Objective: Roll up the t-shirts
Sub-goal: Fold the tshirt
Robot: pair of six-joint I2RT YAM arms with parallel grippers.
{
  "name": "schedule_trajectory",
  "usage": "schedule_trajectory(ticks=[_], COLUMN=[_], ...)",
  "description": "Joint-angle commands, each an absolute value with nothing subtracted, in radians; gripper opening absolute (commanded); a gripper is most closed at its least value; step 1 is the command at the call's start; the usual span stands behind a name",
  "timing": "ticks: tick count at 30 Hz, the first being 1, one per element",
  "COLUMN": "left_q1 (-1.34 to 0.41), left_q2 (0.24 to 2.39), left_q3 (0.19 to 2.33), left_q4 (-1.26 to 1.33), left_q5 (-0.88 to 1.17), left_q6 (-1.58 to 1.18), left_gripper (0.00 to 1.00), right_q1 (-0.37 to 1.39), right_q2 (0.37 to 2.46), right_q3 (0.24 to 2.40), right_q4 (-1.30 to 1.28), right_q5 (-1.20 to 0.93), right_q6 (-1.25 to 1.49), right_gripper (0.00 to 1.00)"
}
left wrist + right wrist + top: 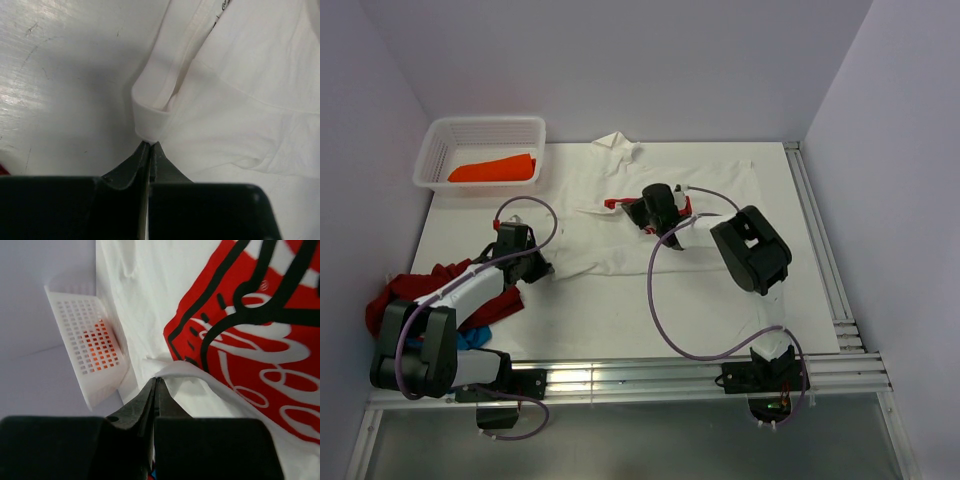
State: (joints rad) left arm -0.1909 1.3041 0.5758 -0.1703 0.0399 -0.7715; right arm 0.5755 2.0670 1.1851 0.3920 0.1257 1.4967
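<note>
Two pairs of jaws clamped on one white Coca-Cola t-shirt [605, 240]
Left jaws pinch its folded hem corner, right jaws a raised fold beside the red print; it lies spread mid-tabletop [590, 315]. Four tees: this one, orange tee [492, 170] in the single mesh basket [480, 125], red tee [415, 285] and blue tee [470, 338] heaped at left

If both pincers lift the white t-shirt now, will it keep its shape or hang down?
Probably it sags: the white t-shirt is soft cloth, wrinkled and folded over at the left pincer. It looks light, so the small pinch at the right pincer should hold.
</note>
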Motion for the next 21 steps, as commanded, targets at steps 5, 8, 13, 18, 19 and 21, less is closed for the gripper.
schedule_trajectory(ticks=[5,8,13,18,19,21], left_q1=[-0.190,-0.192,-0.192,-0.192,-0.192,-0.192], left_q2=[1.284,1.284,1.273,1.276,1.281,1.284], left_q3=[0.557,0.555,0.546,0.543,0.543,0.541], left_q4=[-0.170,-0.172,-0.172,-0.167,-0.166,-0.163], left_q5=[0.043,0.041,0.035,0.037,0.038,0.040], left_q6=[-0.750,-0.750,-0.749,-0.747,-0.747,-0.746], left_gripper=[0.06,0.06,0.06,0.06,0.05,0.06], right_q1=[0.546,0.537,0.526,0.526,0.526,0.528], right_q2=[2.045,2.059,2.052,1.994,1.987,1.968], right_q3=[1.108,1.097,1.115,1.176,1.198,1.218], right_q4=[0.578,0.607,0.592,0.450,0.421,0.355], right_q5=[0.149,0.135,0.117,0.114,0.114,0.107], right_q6=[1.577,1.592,1.537,1.399,1.346,1.293], right_gripper=[0.00,0.05,0.29,0.36,0.36,0.36])
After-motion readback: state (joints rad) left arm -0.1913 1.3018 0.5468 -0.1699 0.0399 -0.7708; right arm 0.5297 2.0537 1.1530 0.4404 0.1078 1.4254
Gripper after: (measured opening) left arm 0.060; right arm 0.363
